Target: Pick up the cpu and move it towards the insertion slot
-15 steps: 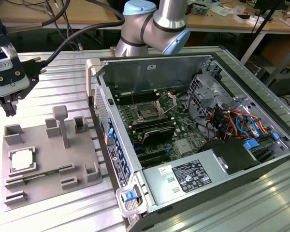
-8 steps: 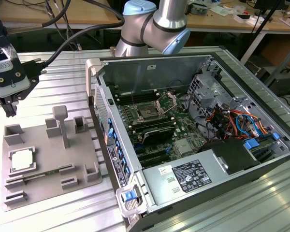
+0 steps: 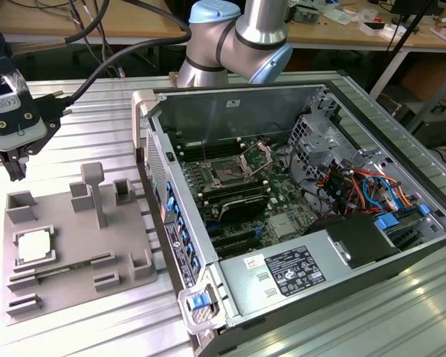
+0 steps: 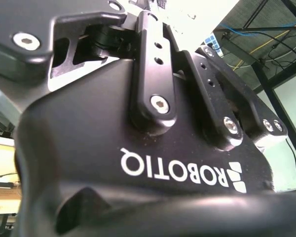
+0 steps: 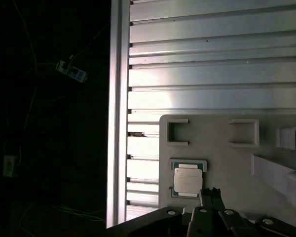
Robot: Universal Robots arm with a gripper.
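**One cpu, one slot, one gripper with nothing in it**

One cpu (image 3: pixel 34 247) is lying flat in a square recess of the single grey tray (image 3: pixel 119 238), at the exterior view's left, and we are counting no second chip on it. One gripper (image 3: pixel 16 172) is hanging above the tray's far edge, clear of the cpu. In the first wrist view its two fingers (image 5: pixel 206 201) are pressing together with nothing between them, their tips appearing just beside the cpu (image 5: pixel 188 180). One insertion slot (image 3: pixel 227 175) is sitting inside the one open computer case (image 3: pixel 282 111) at the exterior view's right, well apart from the cpu. Tray and case are both resting on one ribbed metal table (image 3: pixel 82 104).
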